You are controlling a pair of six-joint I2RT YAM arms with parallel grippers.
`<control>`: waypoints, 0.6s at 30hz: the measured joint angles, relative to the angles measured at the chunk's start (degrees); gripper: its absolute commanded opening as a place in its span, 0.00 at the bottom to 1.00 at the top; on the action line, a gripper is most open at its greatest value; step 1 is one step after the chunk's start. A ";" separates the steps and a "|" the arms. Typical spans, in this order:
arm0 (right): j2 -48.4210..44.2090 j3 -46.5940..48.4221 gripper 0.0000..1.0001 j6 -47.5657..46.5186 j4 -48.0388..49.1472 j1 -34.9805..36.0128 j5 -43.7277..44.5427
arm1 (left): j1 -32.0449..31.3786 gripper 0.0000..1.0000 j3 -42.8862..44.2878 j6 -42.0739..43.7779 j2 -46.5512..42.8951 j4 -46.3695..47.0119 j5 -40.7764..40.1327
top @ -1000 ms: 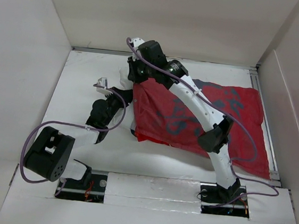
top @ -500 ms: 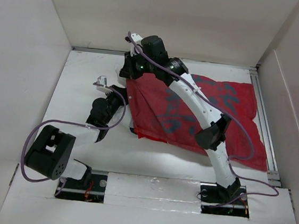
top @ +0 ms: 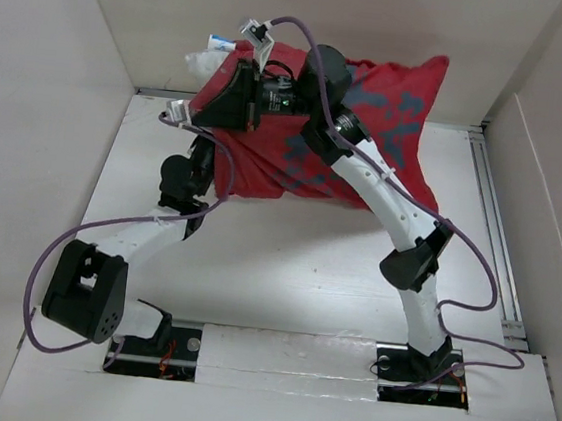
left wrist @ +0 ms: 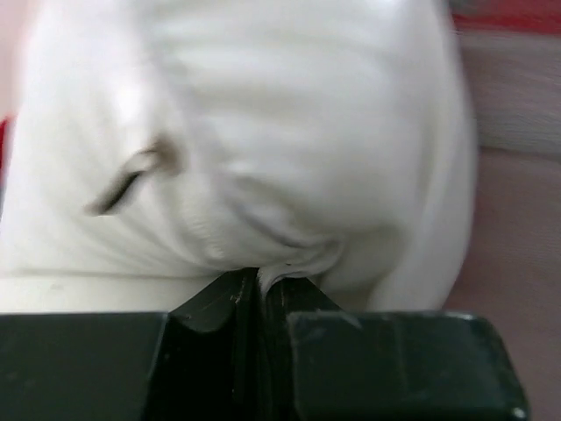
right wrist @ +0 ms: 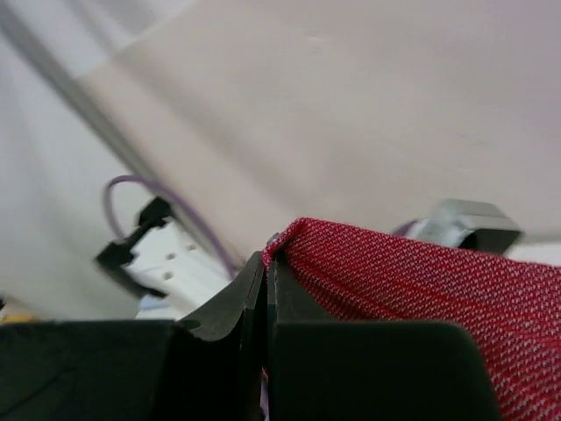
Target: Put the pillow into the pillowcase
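My right arm [top: 383,196] stretches up and to the left from its base, elbow bent, with the wrist high over the far side of the table [top: 285,271]. The right gripper [right wrist: 266,267] has its jaws pressed together on a fold at the edge of the pillowcase [top: 381,121] and holds the red cloth up. My left arm [top: 158,233] reaches forward and up beside it. The left gripper [left wrist: 261,288] is clamped tight on a small pinch of the pillow's [left wrist: 263,132] white cover.

From above, the pillowcase hangs raised in front of the back wall [top: 401,22]. Its duller face with grey-blue marks is towards the camera, and its mouth is at the left near both wrists. Much of the pillow is still outside the case, hidden behind the cloth. Only a white end with the small blue-and-white tag [top: 219,41] shows from above, at the top left of the opening. I cannot tell whether the lower edge of the case touches the table.
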 measured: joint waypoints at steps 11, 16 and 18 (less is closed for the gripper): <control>-22.93 -30.12 0.00 6.73 29.14 -1.25 -15.06 | -1.81 0.00 13.79 18.91 -20.04 -23.28 -8.41; -31.56 -50.97 0.00 6.67 36.61 -8.81 -15.30 | -9.11 0.00 15.23 25.53 -18.56 -24.17 -8.35; -34.16 -62.18 0.00 5.62 38.51 -13.11 -13.51 | -10.86 0.00 11.21 25.16 -16.39 -20.59 -5.70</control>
